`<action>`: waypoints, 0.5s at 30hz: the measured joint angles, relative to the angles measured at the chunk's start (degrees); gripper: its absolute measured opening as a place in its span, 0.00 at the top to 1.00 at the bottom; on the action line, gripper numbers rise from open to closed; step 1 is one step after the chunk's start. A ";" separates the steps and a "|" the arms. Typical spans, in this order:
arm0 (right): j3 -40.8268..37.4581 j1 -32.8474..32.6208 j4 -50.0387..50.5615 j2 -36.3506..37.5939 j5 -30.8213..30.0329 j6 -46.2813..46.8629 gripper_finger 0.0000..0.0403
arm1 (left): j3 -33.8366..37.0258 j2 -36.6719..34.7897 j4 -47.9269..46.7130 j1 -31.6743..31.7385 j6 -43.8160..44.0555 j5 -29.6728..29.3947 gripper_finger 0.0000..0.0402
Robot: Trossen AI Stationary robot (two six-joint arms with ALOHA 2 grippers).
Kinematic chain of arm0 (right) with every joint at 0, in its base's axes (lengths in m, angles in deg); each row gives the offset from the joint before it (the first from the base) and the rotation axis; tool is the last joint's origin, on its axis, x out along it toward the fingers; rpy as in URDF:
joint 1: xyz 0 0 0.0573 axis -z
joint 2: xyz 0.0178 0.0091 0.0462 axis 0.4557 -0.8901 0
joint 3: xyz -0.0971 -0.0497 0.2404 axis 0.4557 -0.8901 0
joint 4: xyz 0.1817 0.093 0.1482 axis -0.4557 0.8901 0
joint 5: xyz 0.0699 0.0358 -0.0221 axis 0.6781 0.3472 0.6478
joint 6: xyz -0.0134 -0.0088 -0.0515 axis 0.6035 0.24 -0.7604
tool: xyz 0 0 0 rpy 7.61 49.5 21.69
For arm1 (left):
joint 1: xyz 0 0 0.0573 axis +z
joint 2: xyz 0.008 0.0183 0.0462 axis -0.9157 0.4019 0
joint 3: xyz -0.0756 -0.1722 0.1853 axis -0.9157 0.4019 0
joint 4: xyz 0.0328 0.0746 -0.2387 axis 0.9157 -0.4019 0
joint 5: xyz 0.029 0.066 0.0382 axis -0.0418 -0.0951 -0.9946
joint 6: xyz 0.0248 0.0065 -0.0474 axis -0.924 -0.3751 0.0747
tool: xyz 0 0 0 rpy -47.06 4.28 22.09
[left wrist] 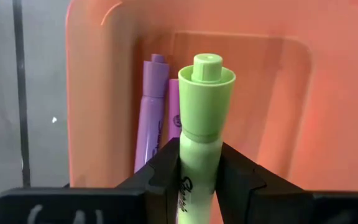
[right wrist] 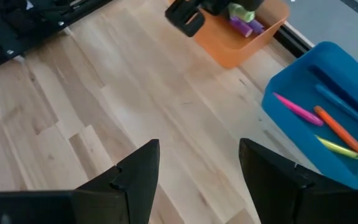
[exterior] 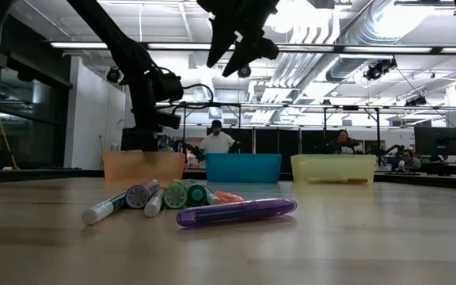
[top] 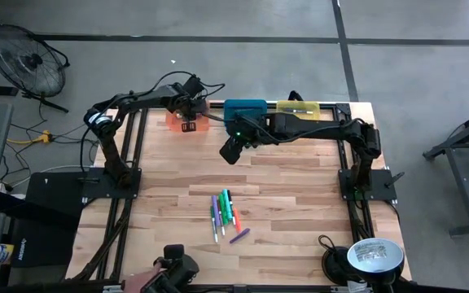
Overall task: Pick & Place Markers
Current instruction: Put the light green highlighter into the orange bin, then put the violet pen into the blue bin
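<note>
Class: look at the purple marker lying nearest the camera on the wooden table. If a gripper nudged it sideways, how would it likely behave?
The purple marker looks round-bodied and lies flat on the smooth table, so it would probably roll. It appears straight and rigid, so likely stiff. Being small plastic, it is probably light.

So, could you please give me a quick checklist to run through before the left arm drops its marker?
1. Green marker between the left gripper's jaws: ok.
2. Gripper above the orange bin: ok.
3. Bin has room beside the two purple markers: ok.
4. Right gripper open, empty, clear of the bin: ok.
5. Jaws loosening: cannot tell.
</note>
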 joint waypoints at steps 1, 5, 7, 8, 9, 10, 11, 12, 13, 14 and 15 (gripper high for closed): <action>0.00 -0.35 0.00 0.00 0.00 0.00 0.48 | 0.00 0.00 0.03 0.00 0.59 -0.01 0.80; 0.00 -1.56 0.02 0.00 0.00 0.00 0.48 | 0.00 0.00 0.01 0.02 3.25 -0.04 0.76; 0.00 -2.05 0.03 0.00 -0.19 -0.04 0.48 | 0.00 0.00 -0.05 0.00 4.20 -0.23 0.73; 0.00 -2.30 0.10 0.00 -0.64 -0.08 0.48 | 0.00 0.00 -0.16 0.00 4.69 -0.23 0.71; 0.00 -2.51 0.27 0.00 -1.19 -0.12 0.48 | 0.00 0.00 -0.44 0.00 5.30 -0.41 0.70; 0.00 -2.67 0.55 0.00 -1.87 -0.15 0.48 | 0.00 0.00 -0.85 0.00 5.53 -0.62 0.68; 0.00 -2.84 0.90 0.00 -2.63 -0.13 0.48 | 0.00 0.00 -1.55 0.00 5.69 -0.66 0.66; 0.00 -2.94 1.42 0.00 -3.00 -0.15 0.48 | 0.00 0.00 -2.34 0.00 5.72 -0.69 0.64; 0.00 -3.09 1.94 0.00 -3.10 -0.17 0.48 | 0.00 -0.01 -3.03 0.00 6.02 -0.78 0.63; 0.00 -3.14 2.33 0.00 -3.13 -0.17 0.48 | 0.00 -0.16 -3.82 0.00 6.28 -0.99 0.62; 0.00 -3.16 2.63 0.00 -3.11 -0.16 0.48 | -0.04 -0.43 -4.83 0.00 6.68 -1.26 0.62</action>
